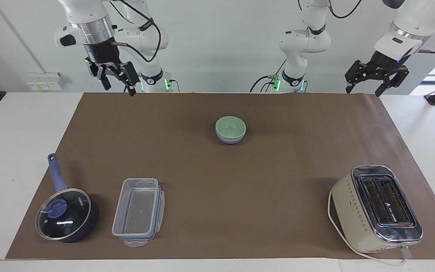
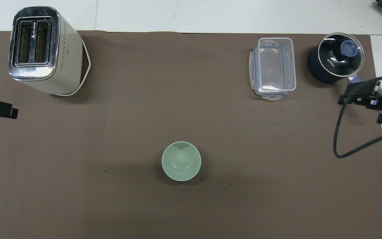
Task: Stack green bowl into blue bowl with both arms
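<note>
**Bowls nested mid-surface, both tools raised at the ends**

The surface [image 1: 240, 181], covered by a brown mat, carries a cream toaster [image 1: 376, 209] toward the left arm's end. Toward the right arm's end stand a dark blue lidded saucepan [image 1: 67, 213] and, beside it, a clear plastic lidded container [image 1: 138, 211].

The right tool [image 1: 116, 78] hangs with its fingers spread and nothing between them, over the mat at the right arm's end. The left tool [image 1: 377, 77] is likewise spread and empty, over the mat at the left arm's end.

The green bowl [image 1: 230, 127] sits inside the blue bowl [image 1: 229, 140], upright, well apart from both tools and roughly midway between them.
</note>
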